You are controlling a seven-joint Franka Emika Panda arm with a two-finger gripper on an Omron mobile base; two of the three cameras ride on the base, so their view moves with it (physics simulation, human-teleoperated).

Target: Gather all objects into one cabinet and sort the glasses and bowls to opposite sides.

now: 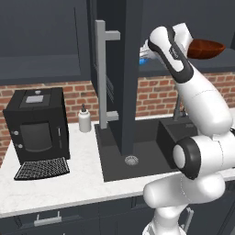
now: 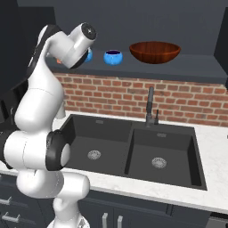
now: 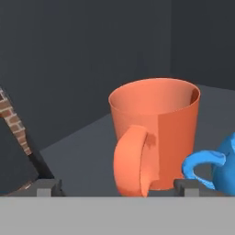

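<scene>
Spread wide, the two-finger gripper [image 3: 119,186] is being held around the orange handled cup [image 3: 156,133], its two dark fingertips [image 3: 46,187] standing apart on either side with nothing clamped between them. The cup is sitting upright on the dark shelf floor [image 3: 78,147] of the slate-grey upper wall cabinet [image 2: 133,62], handle turned toward the hand camera. Just beside it, on its right in the hand view, a small bright-blue cup [image 3: 220,165] is being seen at the frame edge; whether the two are touching cannot be told.

From the right base view, a small bright-blue bowl [image 2: 113,57] and the wide reddish-brown bowl [image 2: 155,51] are being shown farther along the same shelf, well apart from the hand. The tall cabinet door [image 1: 114,78] with its long grey bar handle [image 1: 103,73] is being held open, swung out over the black double sink [image 2: 133,149].

Judged from this, the cup's placing step is being finished, and everything appears gathered. A clean straight withdrawal is being called for next, without clipping the handle or the neighbouring cup. After that, the cup may need more separation from the bowls.
</scene>
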